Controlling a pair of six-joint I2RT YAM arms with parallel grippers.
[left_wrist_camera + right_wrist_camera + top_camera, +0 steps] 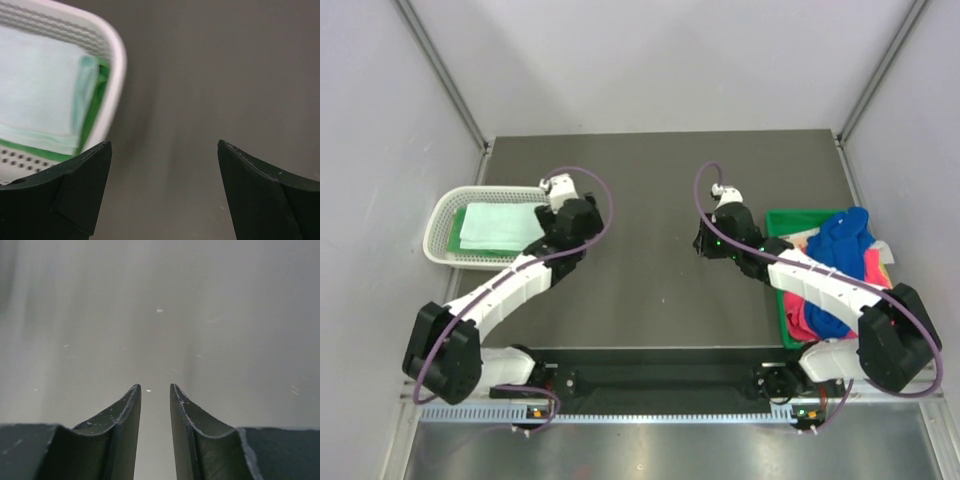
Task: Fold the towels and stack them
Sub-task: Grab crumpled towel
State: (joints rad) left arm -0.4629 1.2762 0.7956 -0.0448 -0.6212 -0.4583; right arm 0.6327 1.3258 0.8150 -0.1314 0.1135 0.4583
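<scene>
White mesh basket (436,228), far left, holds a folded pale mint towel (495,225) lying on a green towel (94,117). Just beside its right end, my left gripper (164,145) hangs spread wide, released and empty. Over the grey table (650,290), my right gripper (155,390) shows a narrow gap, grasping nothing. Far right, a royal blue towel (845,235) and a pink towel (800,315) lie heaped in the green bin (780,215).

The left arm (510,285) is angling from its base toward 1 o'clock, and the left gripper (165,146) is holding its jaws wide apart, empty. The right arm (820,282) is angling toward 10 o'clock, and the right gripper (155,388) is showing a narrow, empty gap.
</scene>
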